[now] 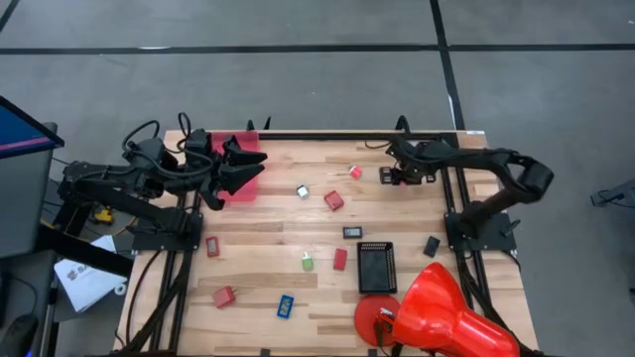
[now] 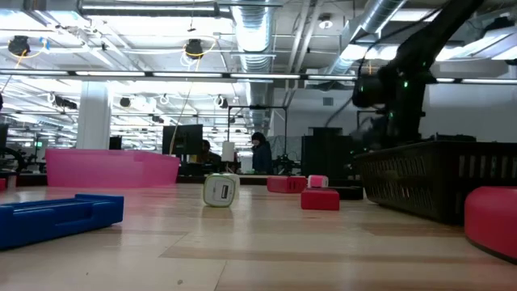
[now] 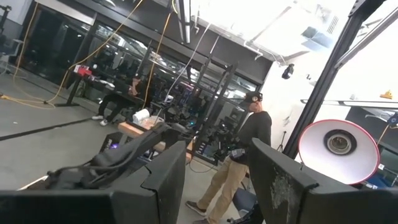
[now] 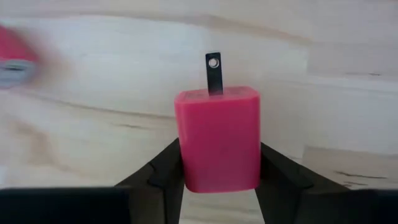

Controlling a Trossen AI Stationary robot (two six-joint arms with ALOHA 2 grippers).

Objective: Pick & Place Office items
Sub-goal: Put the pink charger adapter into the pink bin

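Observation:
Small office items lie scattered on the wooden table (image 1: 268,223): red blocks (image 1: 333,200) (image 1: 340,259) (image 1: 224,296), a blue piece (image 1: 285,305), a green-white one (image 1: 308,262), a silvery one (image 1: 303,191) and small black ones (image 1: 352,232). At the far right, my right gripper (image 1: 391,177) points down and is shut on a red plug block (image 4: 217,140). My left gripper (image 1: 250,164) hangs open above the pink bin (image 1: 238,183) at the far left, with nothing between its fingers (image 3: 165,180). My right gripper pinches the red plug block by its two narrow sides (image 4: 181,155) between its two fingers, coming from above and pointing steeply down. The block's broad face is up, and its metal prong (image 4: 213,71) sticks out level. Whether it is clear of the table, I cannot tell.
A black rectangular tray (image 1: 377,266) stands right of the middle. Beside it, a big red cone-shaped object (image 1: 446,312) fills the near right corner. Another red block (image 1: 355,172) lies just left of my right gripper. A person (image 3: 239,162) stands in the room beyond.

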